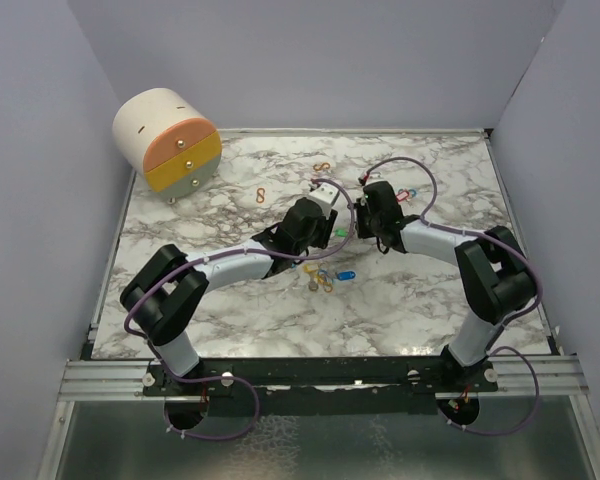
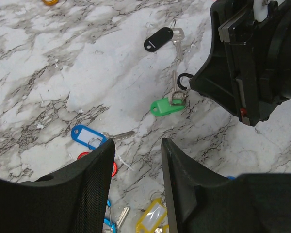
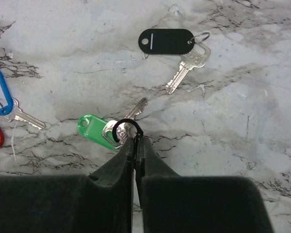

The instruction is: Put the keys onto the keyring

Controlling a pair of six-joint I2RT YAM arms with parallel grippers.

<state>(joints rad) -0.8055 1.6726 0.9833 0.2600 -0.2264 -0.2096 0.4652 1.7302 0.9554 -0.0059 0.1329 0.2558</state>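
Observation:
My right gripper (image 3: 136, 141) is shut on a thin black keyring (image 3: 127, 120), whose open loop sticks out past the fingertips. The loop hangs just over a key with a green tag (image 3: 92, 127) lying on the marble. In the left wrist view the same keyring (image 2: 184, 80) and green-tagged key (image 2: 166, 107) sit to the upper right. My left gripper (image 2: 137, 145) hovers open and holds nothing. A black-tagged key (image 3: 166, 41) lies farther off. Blue-tagged (image 2: 86, 136) and yellow-tagged (image 2: 153, 216) keys and a red figure-eight clip lie under and around the left fingers.
A cylindrical drawer unit (image 1: 168, 138) with orange and yellow fronts stands at the back left. Two orange figure-eight clips (image 1: 262, 194) (image 1: 322, 167) lie behind the arms. Loose keys (image 1: 325, 277) cluster in front of the grippers. Grey walls close in the table on three sides.

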